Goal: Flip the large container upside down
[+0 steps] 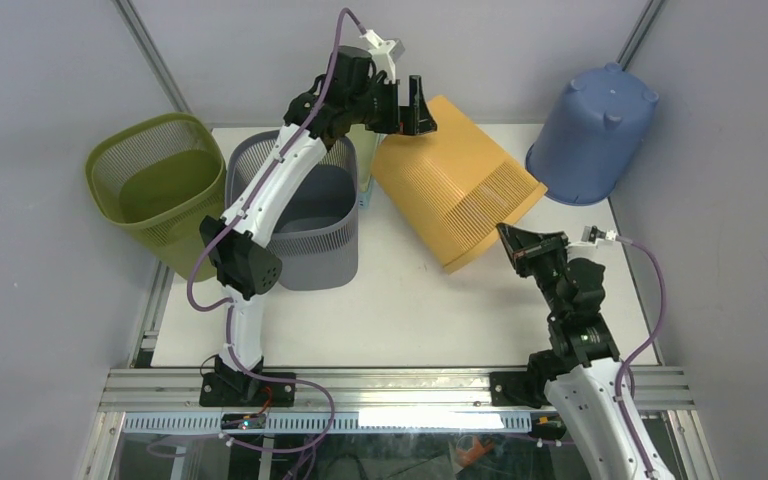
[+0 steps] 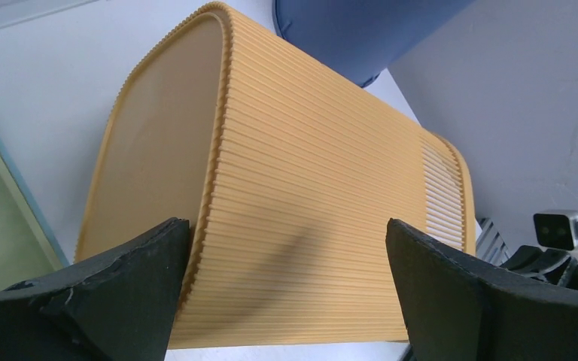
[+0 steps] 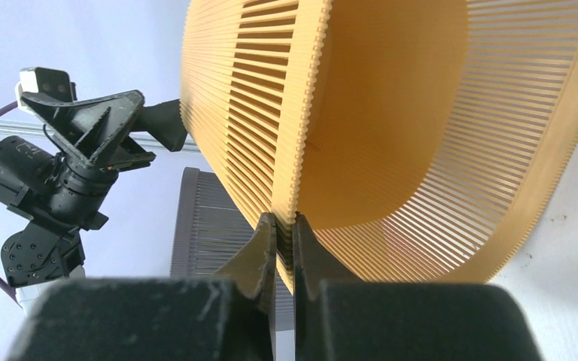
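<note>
The table (image 1: 410, 310) has a plain white top and fills a small booth with pale gray walls (image 1: 40, 320); metal posts rise in the far corners and a metal rail (image 1: 390, 385) runs along the near edge, where both arms are bolted. The orange basket (image 1: 455, 185) lies tilted on its side over the middle of the table, with its closed bottom toward the far left and its open mouth toward the near right. The right gripper (image 1: 512, 243) pinches the slatted rim of the mouth, one finger inside and one outside. The left gripper (image 1: 422, 108) is at the closed bottom with its fingers spread wide, one on each side of the bottom edge; I cannot tell if they touch it. A gray basket (image 1: 325, 230) stands mouth up left of the orange one. A green basket (image 1: 155, 190) leans beside it at the left edge of the table. A blue bucket (image 1: 592, 135) sits tilted in the far right corner against the wall, its bottom facing up.
</note>
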Action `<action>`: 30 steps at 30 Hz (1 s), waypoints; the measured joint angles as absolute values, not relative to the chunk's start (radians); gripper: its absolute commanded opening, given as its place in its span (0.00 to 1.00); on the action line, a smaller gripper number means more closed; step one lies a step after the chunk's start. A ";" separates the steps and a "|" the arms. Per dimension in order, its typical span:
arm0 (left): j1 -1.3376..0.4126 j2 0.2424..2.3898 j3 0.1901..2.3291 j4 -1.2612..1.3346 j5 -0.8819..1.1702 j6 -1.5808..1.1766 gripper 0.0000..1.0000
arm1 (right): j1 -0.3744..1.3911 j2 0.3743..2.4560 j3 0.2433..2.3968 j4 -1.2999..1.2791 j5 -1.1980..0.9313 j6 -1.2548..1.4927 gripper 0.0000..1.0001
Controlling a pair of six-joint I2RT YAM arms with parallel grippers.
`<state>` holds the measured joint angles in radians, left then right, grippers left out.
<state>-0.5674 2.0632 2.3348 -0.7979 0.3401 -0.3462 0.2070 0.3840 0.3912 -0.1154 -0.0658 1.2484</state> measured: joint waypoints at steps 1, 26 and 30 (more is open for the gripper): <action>-0.566 2.063 2.337 -0.785 0.338 -0.347 0.99 | 0.206 0.394 0.376 -0.086 -0.067 1.254 0.00; -0.675 2.025 2.336 -0.530 0.512 -0.487 0.99 | 0.210 0.207 0.115 -0.105 -0.031 1.349 0.19; -0.756 2.011 2.318 -0.531 0.560 -0.516 0.99 | 0.219 0.213 0.099 -0.224 -0.035 1.337 0.37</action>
